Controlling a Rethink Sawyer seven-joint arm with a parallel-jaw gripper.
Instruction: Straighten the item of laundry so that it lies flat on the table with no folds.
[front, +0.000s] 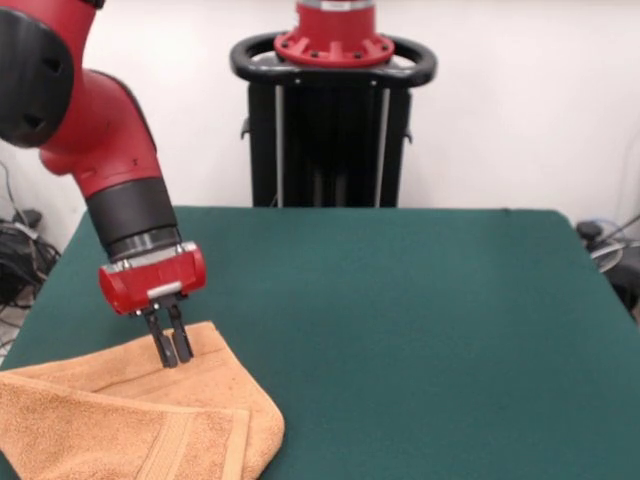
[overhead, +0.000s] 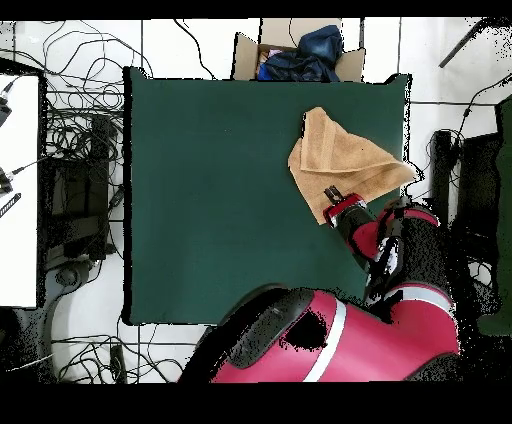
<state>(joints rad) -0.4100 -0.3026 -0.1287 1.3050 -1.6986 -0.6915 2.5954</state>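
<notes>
While 1 peach towel (front: 130, 420) lies folded over at the green table (front: 400, 300) corner, 1 gripper (front: 172, 350) has 2 fingers (front: 183, 343) pinched narrow, tips on the cloth.

A folded towel (overhead: 345, 160) lies near the table's (overhead: 210, 190) corner, the claw (overhead: 331, 193) seemingly touching it.

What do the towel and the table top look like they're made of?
The towel looks like soft terry cloth: fuzzy, matte peach pile with a flatter woven band and limp folds. The table top looks like dark green felt or similar fabric: even, matte, no shine.
</notes>
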